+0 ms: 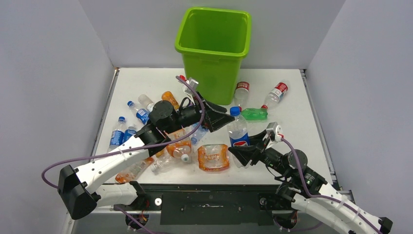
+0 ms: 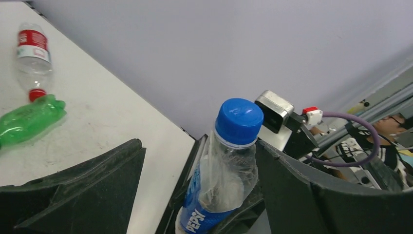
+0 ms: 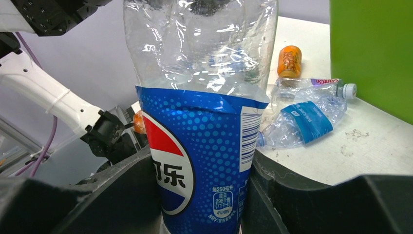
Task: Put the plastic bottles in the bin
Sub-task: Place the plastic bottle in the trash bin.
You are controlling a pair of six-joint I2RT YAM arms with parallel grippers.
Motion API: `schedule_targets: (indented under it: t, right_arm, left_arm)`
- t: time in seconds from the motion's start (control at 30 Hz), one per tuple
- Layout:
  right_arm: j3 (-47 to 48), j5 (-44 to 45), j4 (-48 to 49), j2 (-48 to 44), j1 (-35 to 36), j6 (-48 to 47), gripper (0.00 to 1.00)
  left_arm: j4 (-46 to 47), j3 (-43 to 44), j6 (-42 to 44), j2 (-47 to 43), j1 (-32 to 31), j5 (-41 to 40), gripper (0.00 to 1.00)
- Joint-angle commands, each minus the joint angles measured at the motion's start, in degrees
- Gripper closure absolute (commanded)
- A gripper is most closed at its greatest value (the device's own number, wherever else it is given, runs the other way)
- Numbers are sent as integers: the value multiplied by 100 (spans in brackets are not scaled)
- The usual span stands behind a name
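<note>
- Right tool [image 1: 242,148]: clenched on the lower body of the upright Pepsi bottle [image 1: 237,130], which stands just right of the table [image 1: 302,136] centre
- Left tool [image 1: 219,117]: released, jaws spread either side of that bottle's neck, reaching in from its 10 o'clock
- Bin [image 1: 214,73]: at the table's 12 o'clock; no bottle shows inside
- Progress: judged early; the other bottles [image 1: 213,157] lie loose from 6 round to 2 o'clock, all left to move

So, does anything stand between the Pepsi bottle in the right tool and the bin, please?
Yes: the open left tool sits at the Pepsi bottle's cap, on the bin side; nothing else visible.
</note>
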Motion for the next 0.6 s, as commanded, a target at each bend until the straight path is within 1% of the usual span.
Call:
schedule_targets:
  t: [0.0, 0.17, 0.2, 0.27, 0.33, 0.4, 0.47, 0.57]
  right_arm:
    - [24, -164, 496, 127, 15, -19, 62]
    - [-63, -161, 565, 102, 19, 29, 63]
    - [-63, -169, 580, 104, 17, 36, 63]
    - [-56, -209, 591, 144, 16, 50, 63]
    - [-53, -251, 614, 200, 13, 53, 63]
    - [-60, -275, 649, 232, 19, 58, 63]
    - [-72, -296, 686, 257, 18, 58, 63]
    - [-49, -332, 707, 314, 17, 53, 64]
  left_arm:
    - [743, 333, -427, -4, 5, 652, 18]
    - [925, 343, -320, 10, -33, 656, 15]
    - [835, 365, -215, 14, -63, 614, 15]
    - [566, 474, 33, 54, -147, 497, 19]
    - [323, 603, 219, 124, -230, 408, 24]
    - [324, 648, 252, 212, -268, 424, 35]
    - [321, 698, 284, 287, -284, 400, 41]
    - [282, 775, 365, 380, -289, 376, 61]
